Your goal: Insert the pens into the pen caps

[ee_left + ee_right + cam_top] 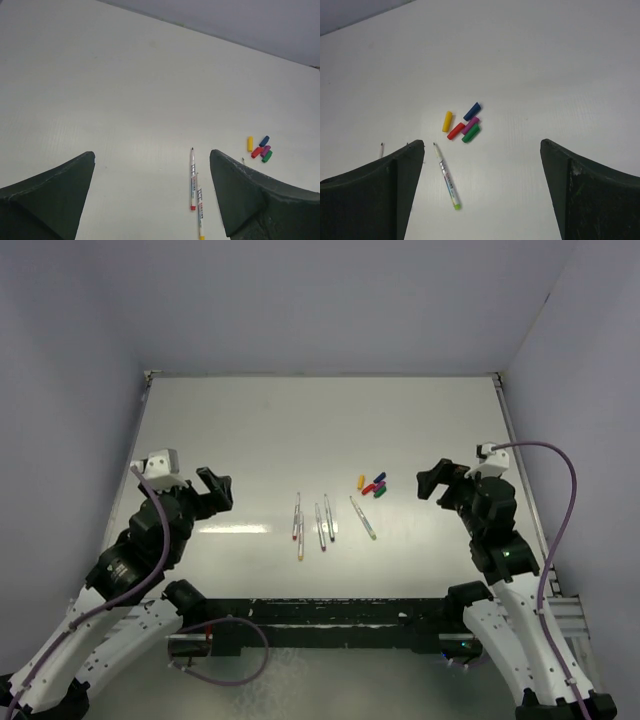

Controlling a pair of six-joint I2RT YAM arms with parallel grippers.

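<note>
The left gripper [216,490] hangs with jaws spread wide, holding nothing. The right gripper [428,482] gapes equally wide and empty, apart from the pens [297,515] and pen caps [372,485].

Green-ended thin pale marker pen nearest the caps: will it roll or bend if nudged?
The green-ended pale pen looks round and slim, so it probably rolls sideways on the smooth white table. It looks like rigid plastic: likely light, unlikely to bend.
</note>
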